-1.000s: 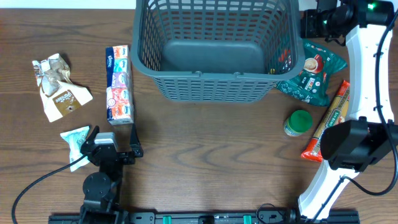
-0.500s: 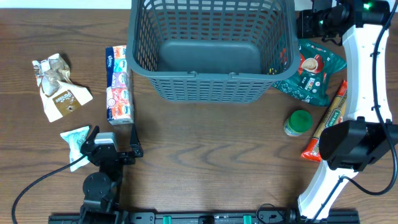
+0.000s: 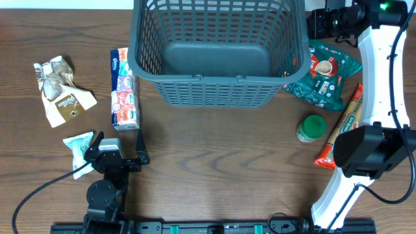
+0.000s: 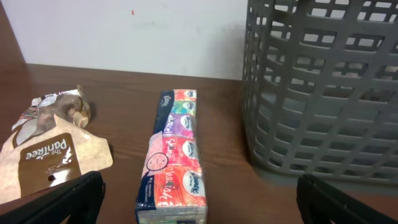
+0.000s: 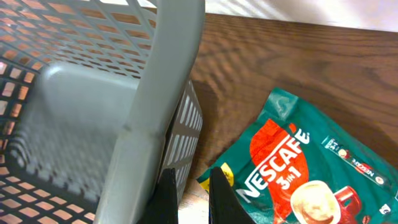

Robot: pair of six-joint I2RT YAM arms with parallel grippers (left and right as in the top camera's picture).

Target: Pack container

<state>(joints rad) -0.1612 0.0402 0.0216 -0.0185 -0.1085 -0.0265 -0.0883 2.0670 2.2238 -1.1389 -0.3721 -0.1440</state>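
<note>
Container [image 3: 218, 92] is sliding toward nine o'clock, grey lattice walls upright. Right gripper [image 5: 191, 194] is pushing its wall; left gripper [image 4: 199, 191] is gaping, released.

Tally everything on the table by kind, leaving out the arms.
Basket: 1
Tissue multipack: 1
Green-lidded jar: 1
Bags and packets: 4 (brown pouch, small teal packet, Nescafe 3in1 bag, long orange packet)
Total: 7

Grey container [image 5: 168, 74] rim close-up, green Nescafé pouch [image 5: 298, 168] just beside it, wooden table [image 5: 280, 56]
</note>
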